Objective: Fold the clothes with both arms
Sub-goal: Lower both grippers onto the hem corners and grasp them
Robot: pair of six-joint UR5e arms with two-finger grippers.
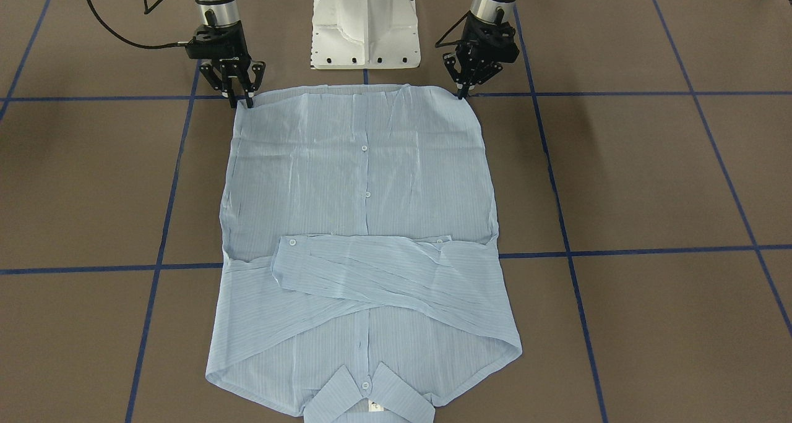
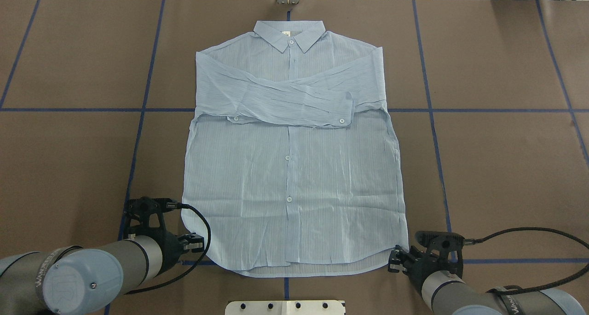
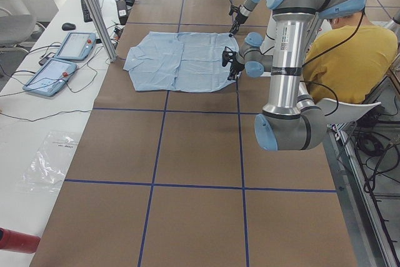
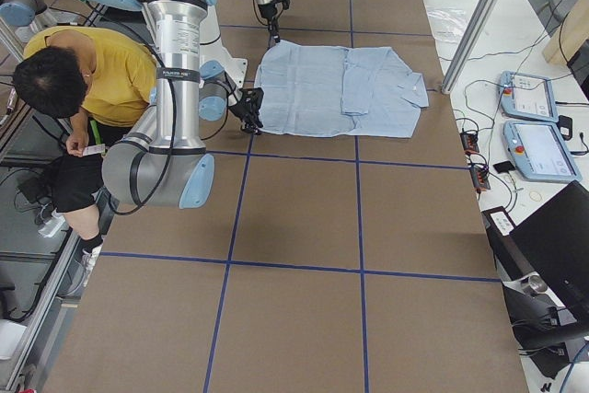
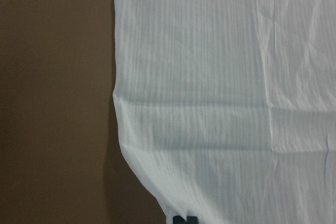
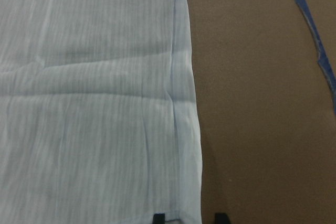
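overhead exterior: shirt (image 2: pixel 294 181) lies flat, buttons up, on the table (image 2: pixel 497 167), collar far, sleeves crossed over the chest, hem near; left gripper (image 1: pixel 461 93) narrow, pinched on the near-left hem corner; right gripper (image 1: pixel 242 99) wide, straddling the near-right hem edge.
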